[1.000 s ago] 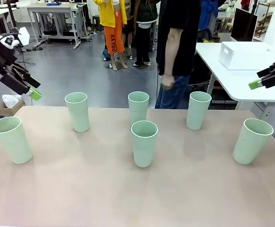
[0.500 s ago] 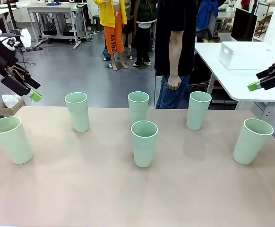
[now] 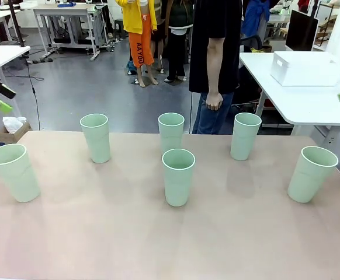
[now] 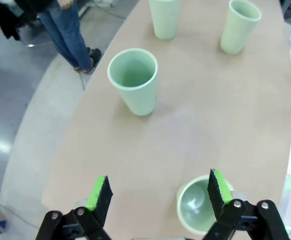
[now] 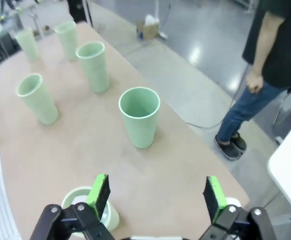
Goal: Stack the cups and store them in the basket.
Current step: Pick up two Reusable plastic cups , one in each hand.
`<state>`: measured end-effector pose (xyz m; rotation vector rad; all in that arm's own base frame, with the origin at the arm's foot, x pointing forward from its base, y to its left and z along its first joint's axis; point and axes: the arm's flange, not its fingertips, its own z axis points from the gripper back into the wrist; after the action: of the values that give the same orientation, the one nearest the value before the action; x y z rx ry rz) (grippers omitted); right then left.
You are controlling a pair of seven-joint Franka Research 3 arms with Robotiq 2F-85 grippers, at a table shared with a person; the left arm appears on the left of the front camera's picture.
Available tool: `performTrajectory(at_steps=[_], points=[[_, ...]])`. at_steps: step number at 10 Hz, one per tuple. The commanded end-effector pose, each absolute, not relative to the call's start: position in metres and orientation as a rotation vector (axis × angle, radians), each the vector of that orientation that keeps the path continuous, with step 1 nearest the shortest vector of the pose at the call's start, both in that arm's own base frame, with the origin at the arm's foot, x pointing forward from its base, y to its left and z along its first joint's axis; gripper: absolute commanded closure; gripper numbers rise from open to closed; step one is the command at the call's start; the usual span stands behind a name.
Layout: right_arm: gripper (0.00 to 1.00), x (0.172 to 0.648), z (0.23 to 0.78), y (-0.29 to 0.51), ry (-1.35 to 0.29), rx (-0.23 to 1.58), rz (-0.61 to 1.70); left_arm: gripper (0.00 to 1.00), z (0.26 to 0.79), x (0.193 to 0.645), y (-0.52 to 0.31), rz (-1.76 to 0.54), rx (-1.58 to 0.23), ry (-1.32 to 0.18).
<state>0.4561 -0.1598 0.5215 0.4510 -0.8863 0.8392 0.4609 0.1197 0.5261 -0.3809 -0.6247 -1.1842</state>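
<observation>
Right claw (image 5: 157, 192) spread above cups (image 5: 139, 116)

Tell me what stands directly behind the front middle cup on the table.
Another tall pale mint-green plastic tumbler, standing upright and open at the top; its base is covered by the rim of the nearer tumbler.

We're in a lab/workshop: white benches (image 3: 65, 10) w/ gear, open grey floor (image 3: 94, 87), a monitor (image 3: 301, 30), people (image 3: 217, 52) standing about.
</observation>
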Motion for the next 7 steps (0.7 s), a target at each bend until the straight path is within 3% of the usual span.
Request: performTrajectory(at_steps=[1, 7], points=[[0.0, 0.482, 0.507, -0.201, -0.935, 0.553, 0.896, 0.0, 0.515, 0.48, 0.142, -1.265, -0.426, -0.642], [0.0, 0.464, 0.459, -0.28, -0.995, 0.641, 0.793, 0.0, 0.488, 0.438, 0.207, -1.188, -0.455, -0.677]])
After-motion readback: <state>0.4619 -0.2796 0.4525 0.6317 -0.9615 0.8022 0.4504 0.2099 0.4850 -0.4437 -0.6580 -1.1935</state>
